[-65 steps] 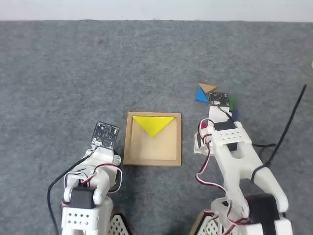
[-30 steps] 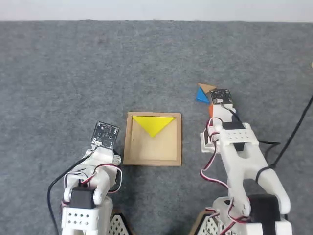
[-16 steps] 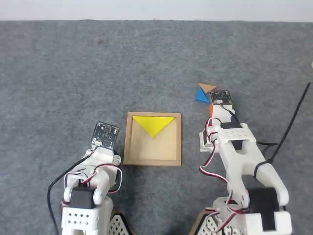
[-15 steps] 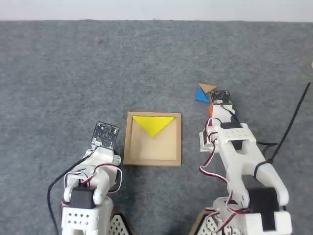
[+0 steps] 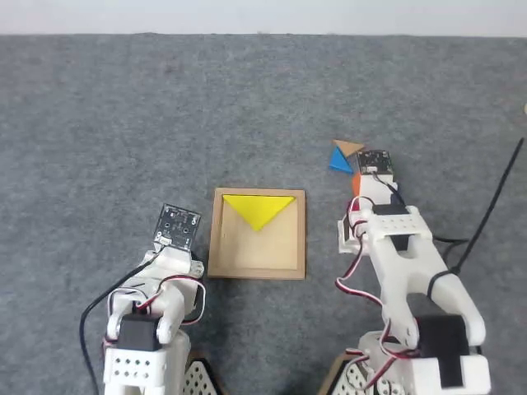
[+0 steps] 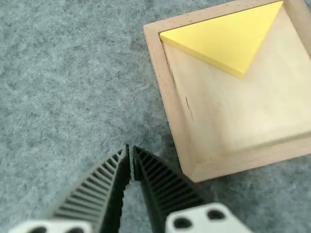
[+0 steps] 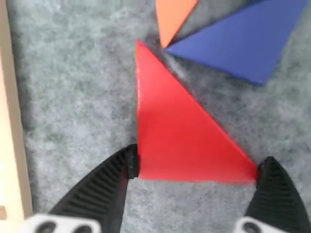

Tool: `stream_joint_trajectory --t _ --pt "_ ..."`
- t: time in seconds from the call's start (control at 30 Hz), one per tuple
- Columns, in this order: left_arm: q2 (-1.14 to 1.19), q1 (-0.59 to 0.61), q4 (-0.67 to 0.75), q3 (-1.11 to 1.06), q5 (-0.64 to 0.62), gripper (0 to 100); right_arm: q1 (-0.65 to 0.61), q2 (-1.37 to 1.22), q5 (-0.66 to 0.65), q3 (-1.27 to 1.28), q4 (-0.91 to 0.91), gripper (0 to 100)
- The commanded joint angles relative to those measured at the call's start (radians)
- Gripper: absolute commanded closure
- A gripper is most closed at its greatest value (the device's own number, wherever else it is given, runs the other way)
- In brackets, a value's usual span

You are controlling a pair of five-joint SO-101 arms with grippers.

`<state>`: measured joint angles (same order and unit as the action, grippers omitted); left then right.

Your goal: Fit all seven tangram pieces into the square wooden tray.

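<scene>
The square wooden tray lies mid-table with a yellow triangle in its far half. My right gripper is down on the mat right of the tray. Its fingertips touch both ends of one side of a flat red triangle, closing on it. Just past the red piece lie an orange piece and a dark blue triangle. A light blue triangle and a tan triangle lie farther out. My left gripper is shut and empty, left of the tray's near corner.
The tray's side wall runs close beside the red triangle. Grey mat surrounds the tray, with wide bare room to the left and far side. A black cable trails off to the right of the right arm.
The right arm moved a little to the right and forward over the loose pieces, then settled. The left arm, tray and yellow triangle stayed put.
</scene>
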<state>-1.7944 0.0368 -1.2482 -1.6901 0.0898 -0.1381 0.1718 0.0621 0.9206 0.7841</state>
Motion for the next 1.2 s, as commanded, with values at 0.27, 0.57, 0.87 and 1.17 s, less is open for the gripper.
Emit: stream_joint_trajectory --t 0.27,0.57,0.87,1.17 --pt "-0.009 0.006 -0.005 0.005 -0.005 98 -0.002 -0.008 0.054 -0.018 -0.002 74.2" --pt "-0.009 0.006 -0.005 0.005 -0.005 98 0.001 -0.002 0.054 -0.017 -0.002 77.6" --pt "-0.009 0.006 -0.005 0.005 -0.005 98 -0.001 -0.001 -0.218 -0.025 0.028 84.3" --pt "-0.009 0.006 -0.005 0.005 -0.005 98 -0.015 0.001 -0.446 -0.095 0.148 80.3"
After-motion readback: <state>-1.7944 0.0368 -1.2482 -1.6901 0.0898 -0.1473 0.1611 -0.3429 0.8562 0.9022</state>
